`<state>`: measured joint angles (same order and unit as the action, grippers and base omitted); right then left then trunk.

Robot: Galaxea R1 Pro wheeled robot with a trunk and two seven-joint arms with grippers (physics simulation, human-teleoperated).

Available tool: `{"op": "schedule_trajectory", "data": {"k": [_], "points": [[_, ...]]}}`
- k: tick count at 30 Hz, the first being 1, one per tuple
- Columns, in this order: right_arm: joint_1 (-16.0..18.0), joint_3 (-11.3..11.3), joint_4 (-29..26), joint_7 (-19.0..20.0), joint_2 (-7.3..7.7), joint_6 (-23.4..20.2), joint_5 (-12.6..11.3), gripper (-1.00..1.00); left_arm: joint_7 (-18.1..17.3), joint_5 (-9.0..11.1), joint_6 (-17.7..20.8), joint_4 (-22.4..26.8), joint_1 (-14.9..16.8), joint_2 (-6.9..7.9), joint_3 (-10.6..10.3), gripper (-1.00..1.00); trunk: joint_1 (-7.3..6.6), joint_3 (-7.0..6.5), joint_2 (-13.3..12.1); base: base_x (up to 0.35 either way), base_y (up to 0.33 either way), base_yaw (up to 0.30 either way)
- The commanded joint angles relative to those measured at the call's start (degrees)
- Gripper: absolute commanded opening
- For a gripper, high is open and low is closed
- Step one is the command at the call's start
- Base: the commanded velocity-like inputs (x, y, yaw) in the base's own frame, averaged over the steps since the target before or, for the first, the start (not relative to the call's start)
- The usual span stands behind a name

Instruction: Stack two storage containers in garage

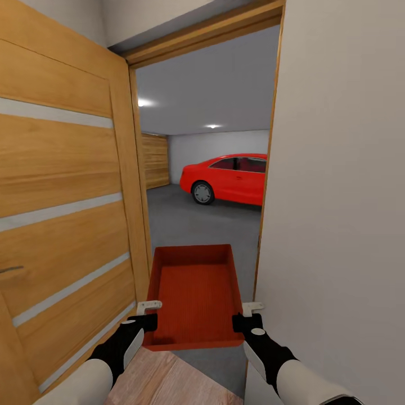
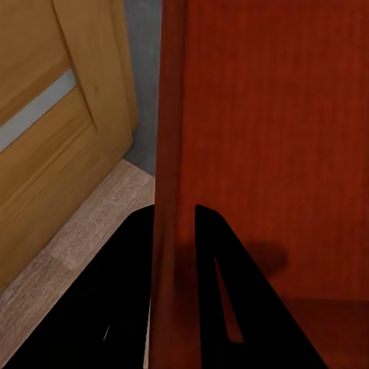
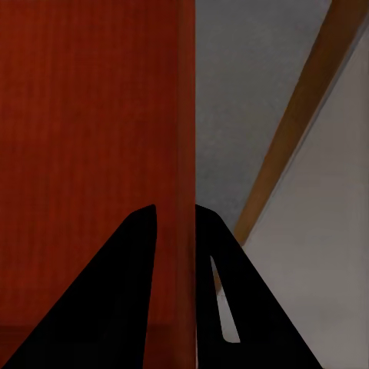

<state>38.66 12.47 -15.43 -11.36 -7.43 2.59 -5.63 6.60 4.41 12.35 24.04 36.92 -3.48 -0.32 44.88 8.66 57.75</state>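
We carry one storage container (image 1: 194,295) at twelve o'clock, long axis aimed through the doorway (image 1: 205,169); left gripper (image 1: 147,315) and right gripper (image 1: 245,316) fingers clamp its side walls, garage floor (image 1: 191,222) ahead.

Dark grey concrete floor (image 1: 185,219) lay beyond the doorway, a red car (image 1: 228,178) standing on it; light wood planks (image 1: 169,382) lay nearer.

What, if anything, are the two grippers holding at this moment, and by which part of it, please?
Both hold one orange-red storage container: the left gripper pinches its left side wall, the right gripper its right side wall, near the end closest to the robot.
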Motion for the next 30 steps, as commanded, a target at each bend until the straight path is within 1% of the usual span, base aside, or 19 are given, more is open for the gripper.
{"op": "schedule_trajectory", "data": {"k": [1, 5, 16, 27, 30], "points": [[0.10, -1.13, 0.05, -0.42, 0.05, 0.33, -0.52, -1.00, 0.78, -0.90, 0.44, 0.17, -0.01, 0.67, 0.14, -1.00, 0.01, 0.08, 0.06, 0.005, 0.000, 0.000], [0.10, -1.13, 0.05, -0.42, 0.05, 0.39, -0.52, -1.00, 0.78, -0.90, 0.47, 0.01, -0.01, 0.67, 0.14, -1.00, 0.01, 0.08, 0.06, 0.081, 0.117, 0.000], [0.10, -1.12, 0.05, -0.47, 0.05, 0.40, -0.50, -1.00, 0.78, -0.90, 0.48, 0.06, -0.01, 0.67, 0.14, -1.00, 0.01, 0.08, 0.06, 0.148, 0.243, 0.000], [0.10, -1.08, 0.05, -0.50, 0.05, 0.49, -0.51, -1.00, 0.78, -0.90, 0.47, 0.22, -0.01, 0.67, 0.10, -1.00, 0.01, 0.08, 0.06, 0.028, 0.034, 0.000], [0.10, -1.11, 0.05, -0.50, 0.05, 0.49, -0.49, -1.00, 0.78, -0.90, 0.48, 0.09, -0.01, 0.67, 0.13, -1.00, 0.01, 0.08, 0.06, 0.094, 0.160, 0.000]]}}
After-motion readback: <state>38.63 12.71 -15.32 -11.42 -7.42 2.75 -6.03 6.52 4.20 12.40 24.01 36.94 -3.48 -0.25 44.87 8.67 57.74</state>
